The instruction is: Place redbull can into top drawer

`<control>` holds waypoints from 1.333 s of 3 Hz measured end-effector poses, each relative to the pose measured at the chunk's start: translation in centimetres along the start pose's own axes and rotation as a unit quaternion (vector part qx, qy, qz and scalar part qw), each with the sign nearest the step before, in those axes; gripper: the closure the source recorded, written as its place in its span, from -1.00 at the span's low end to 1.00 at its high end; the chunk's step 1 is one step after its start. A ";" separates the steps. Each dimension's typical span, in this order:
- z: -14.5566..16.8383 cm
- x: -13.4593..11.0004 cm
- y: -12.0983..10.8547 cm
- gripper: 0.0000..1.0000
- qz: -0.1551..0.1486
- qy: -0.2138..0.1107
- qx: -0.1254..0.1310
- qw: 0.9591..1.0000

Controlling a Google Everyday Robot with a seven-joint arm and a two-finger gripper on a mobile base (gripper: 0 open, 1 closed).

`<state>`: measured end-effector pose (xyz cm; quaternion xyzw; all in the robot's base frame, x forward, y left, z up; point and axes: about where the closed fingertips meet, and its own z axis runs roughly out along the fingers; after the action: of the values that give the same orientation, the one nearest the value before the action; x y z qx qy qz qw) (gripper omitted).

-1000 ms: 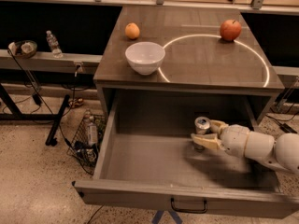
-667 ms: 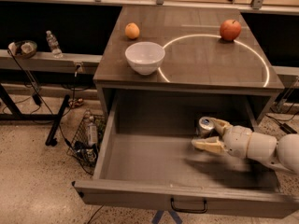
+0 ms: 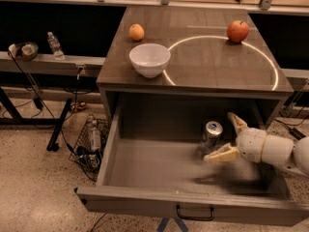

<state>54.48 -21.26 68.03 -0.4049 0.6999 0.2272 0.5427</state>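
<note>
Open drawer [image 3: 135, 202], release step looks done.
Your gripper [image 3: 218, 138] sits inside at the right, fingers spread wide, gripping nothing; the can [image 3: 211, 135] stands upright at their tips. Next, likely: withdraw without tipping it.

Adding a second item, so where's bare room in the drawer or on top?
Drawer: bare from left wall to the can. Right side crowded by can and open gripper. Tabletop: free between bowl and apple.
</note>
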 end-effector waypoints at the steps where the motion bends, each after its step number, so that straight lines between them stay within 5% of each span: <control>1: -4.5 -1.2 -2.8 -1.00 -0.021 0.029 0.048 0.998; 2: -11.8 -3.6 -6.4 -1.00 -0.059 0.080 0.113 0.989; 3: -19.1 -8.2 -9.4 -0.56 -0.104 0.121 0.177 0.971; 4: -21.0 -12.3 -10.5 -0.10 -0.109 0.104 0.207 0.967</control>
<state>51.96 -39.24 87.34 -0.3793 0.7355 -0.0263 0.5607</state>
